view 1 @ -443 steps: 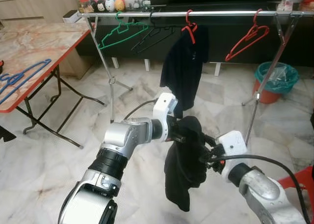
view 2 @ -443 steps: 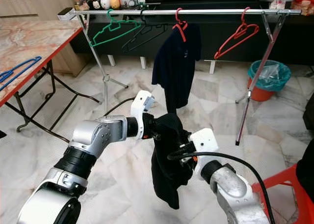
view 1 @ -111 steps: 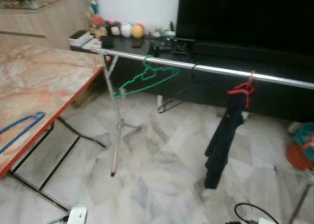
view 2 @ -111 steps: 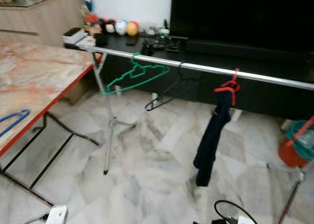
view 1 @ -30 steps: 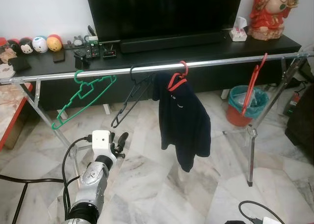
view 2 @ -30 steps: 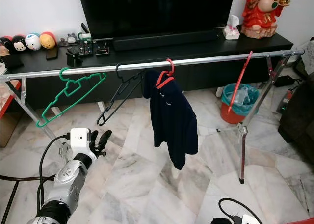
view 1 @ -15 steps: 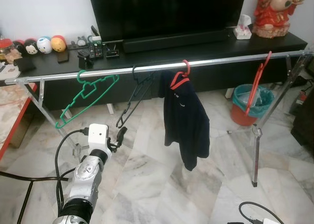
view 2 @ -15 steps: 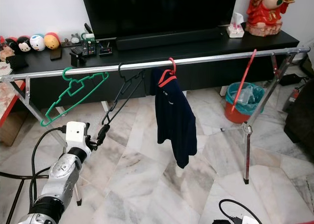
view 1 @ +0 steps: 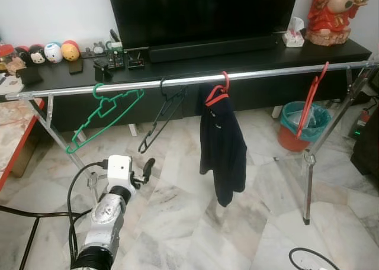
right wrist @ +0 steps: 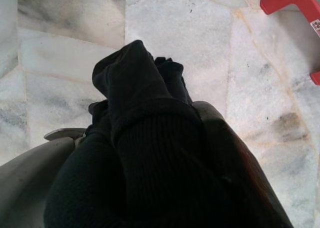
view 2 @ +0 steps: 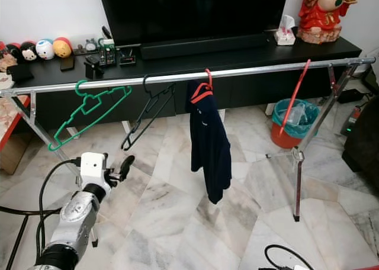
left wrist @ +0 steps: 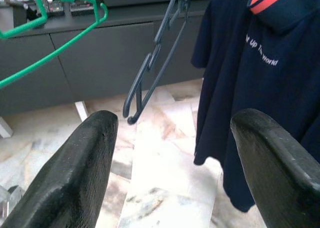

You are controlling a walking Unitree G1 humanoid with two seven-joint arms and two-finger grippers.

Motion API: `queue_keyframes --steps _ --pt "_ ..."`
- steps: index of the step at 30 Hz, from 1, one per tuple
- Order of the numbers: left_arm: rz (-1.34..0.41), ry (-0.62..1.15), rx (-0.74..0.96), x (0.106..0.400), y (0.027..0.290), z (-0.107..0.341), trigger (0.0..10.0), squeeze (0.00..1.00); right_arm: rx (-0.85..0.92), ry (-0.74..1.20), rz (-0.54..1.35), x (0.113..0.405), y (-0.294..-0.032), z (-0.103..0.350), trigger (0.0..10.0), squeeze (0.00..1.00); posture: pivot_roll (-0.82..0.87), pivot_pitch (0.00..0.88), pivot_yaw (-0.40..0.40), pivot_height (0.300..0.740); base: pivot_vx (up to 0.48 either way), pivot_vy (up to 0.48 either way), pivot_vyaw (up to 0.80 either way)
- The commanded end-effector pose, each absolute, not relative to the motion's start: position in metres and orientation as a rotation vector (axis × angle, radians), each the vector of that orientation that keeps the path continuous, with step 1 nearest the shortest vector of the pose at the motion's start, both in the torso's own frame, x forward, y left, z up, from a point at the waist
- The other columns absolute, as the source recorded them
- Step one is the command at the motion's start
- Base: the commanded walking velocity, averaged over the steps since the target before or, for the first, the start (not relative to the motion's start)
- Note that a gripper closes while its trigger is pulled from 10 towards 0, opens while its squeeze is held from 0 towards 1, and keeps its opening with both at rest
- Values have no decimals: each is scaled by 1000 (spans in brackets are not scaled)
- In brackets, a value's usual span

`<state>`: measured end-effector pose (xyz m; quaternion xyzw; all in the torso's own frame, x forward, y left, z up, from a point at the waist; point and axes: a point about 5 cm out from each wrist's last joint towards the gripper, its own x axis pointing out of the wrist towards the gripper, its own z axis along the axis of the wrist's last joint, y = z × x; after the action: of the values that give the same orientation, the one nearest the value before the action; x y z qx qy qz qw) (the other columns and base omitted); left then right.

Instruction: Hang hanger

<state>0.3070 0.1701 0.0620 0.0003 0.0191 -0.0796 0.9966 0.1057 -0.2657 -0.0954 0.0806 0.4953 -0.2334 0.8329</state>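
The red hanger [view 1: 218, 93] with the dark navy shirt [view 1: 222, 145] is on the silver rail [view 1: 177, 82], hook over the bar, just right of the rail's middle. By the look of it the hanging of this shirt is done; what is left, as a judgement, is to hang the dark garment still in the right hand.

The left hand [view 1: 145, 169] sits low at about 8 o'clock from the shirt, well apart from it, fingers spread wide and gripping nothing. In the left wrist view the two black fingers [left wrist: 85, 158] frame the shirt and the black hanger [left wrist: 152, 63], with bare marble floor [view 1: 177, 211] between them.

The shirt droops unevenly: the collar sits on the red hanger, the body falls in a long narrow fold, and its lowest corner trails toward 6 o'clock, clear of the floor. White lettering shows on the chest in the wrist view.

On the same rail, at 9 o'clock from the shirt, hang the black hanger and then a green hanger [view 1: 103, 113], both bare and tilted. Toward 3 o'clock a second red hanger [view 1: 312, 98] hangs bare near the rail's end.

The right hand [right wrist: 150, 153] points at the floor, holding a dark garment; whether its fingers are parted I cannot tell.
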Motion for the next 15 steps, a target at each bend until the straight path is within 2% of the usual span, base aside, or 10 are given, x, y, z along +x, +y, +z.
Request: queue_keyframes --steps 1,15 --pt "-167 21 10 307 169 66 10000 0 162 1055 -494 104 -267 -96 10000 0 -91 0 40 740 240 0 0" --pt "-154 5 7 314 173 72 10000 0 164 1026 -486 110 -269 -93 10000 0 -102 0 31 740 314 0 0"
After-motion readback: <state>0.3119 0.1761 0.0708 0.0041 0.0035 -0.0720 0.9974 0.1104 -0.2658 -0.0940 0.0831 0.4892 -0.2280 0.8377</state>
